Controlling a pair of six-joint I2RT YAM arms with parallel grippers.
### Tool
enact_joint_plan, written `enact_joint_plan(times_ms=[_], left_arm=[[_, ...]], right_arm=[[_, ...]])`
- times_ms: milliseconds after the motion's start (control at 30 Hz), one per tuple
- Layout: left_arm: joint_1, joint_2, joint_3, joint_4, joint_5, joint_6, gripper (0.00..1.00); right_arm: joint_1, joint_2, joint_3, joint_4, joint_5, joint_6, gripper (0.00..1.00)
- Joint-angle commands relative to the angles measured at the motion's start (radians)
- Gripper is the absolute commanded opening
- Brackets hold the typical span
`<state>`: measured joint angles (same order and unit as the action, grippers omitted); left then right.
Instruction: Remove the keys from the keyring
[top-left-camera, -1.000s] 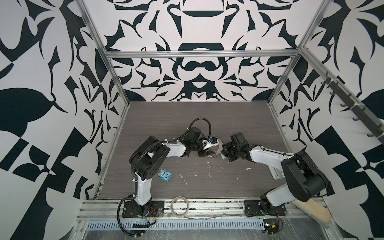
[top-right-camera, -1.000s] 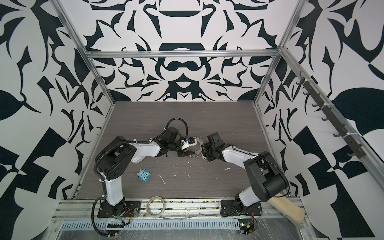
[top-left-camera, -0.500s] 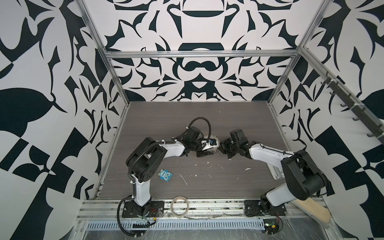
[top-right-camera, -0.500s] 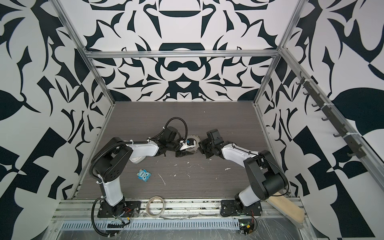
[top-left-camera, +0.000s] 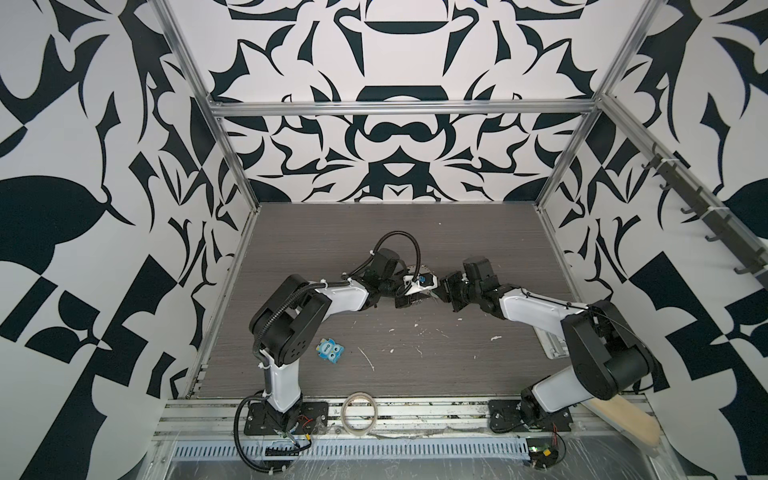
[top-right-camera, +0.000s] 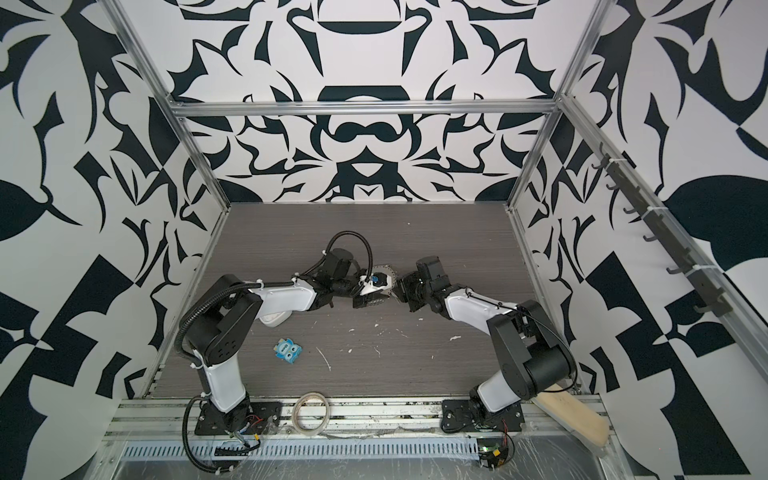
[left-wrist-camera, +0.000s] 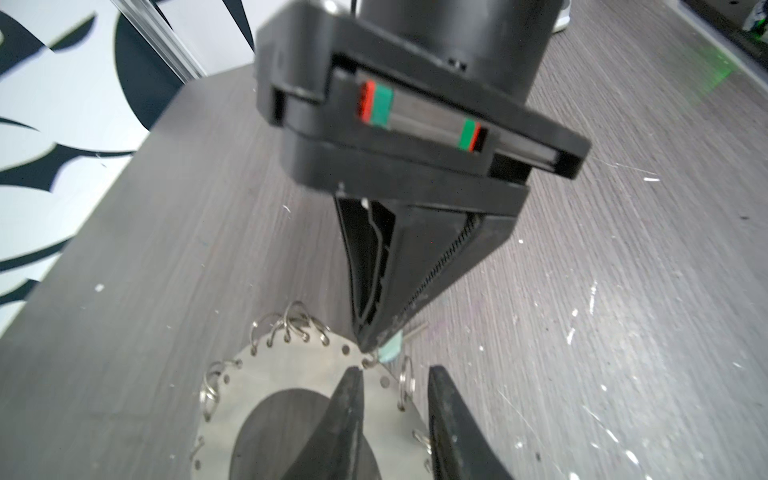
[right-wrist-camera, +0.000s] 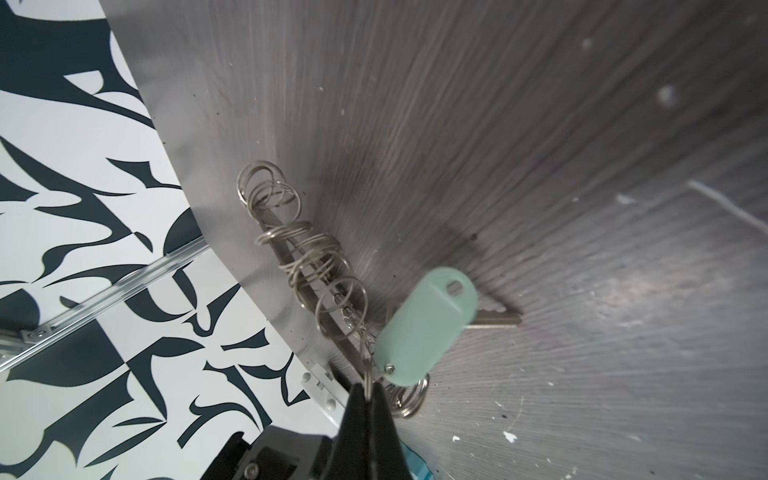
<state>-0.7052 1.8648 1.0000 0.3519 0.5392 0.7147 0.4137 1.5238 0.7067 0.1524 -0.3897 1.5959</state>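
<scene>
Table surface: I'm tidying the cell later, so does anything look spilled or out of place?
Yes: white scraps litter the front half of the dark table like spilled debris, and a small blue figure lies alone near the left arm.

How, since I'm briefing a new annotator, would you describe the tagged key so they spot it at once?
At the middle of the table, both arms' tips meet at a grey metal keyring. At its rim, beside the right gripper shut on a wire ring, sits a silver key with an oval tag. That tag is the only mint-green plastic among bare silver rings.
</scene>
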Motion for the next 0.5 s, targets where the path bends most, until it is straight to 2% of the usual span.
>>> enact_joint_plan(times_ms=[0,200,300,467], left_arm=[[0.004,0.034,-0.008,0.061,-0.011,0.034,0.28],[0.006,0.064,-0.044,0.155,-0.056,0.055,0.21],[0.006,0.077,-0.083,0.263,-0.106,0.062,0.2],[0.006,0.098,-0.095,0.324,-0.147,0.098,0.2]], right_arm=[[-0.004,-0.014,0.001,0.066,-0.023,0.027,0.0],[-0.004,-0.01,-0.018,0.147,-0.038,0.099,0.0],[-0.005,-0.011,-0.017,0.169,-0.041,0.125,0.0],[-0.005,-0.011,-0.023,0.206,-0.049,0.163,0.0]])
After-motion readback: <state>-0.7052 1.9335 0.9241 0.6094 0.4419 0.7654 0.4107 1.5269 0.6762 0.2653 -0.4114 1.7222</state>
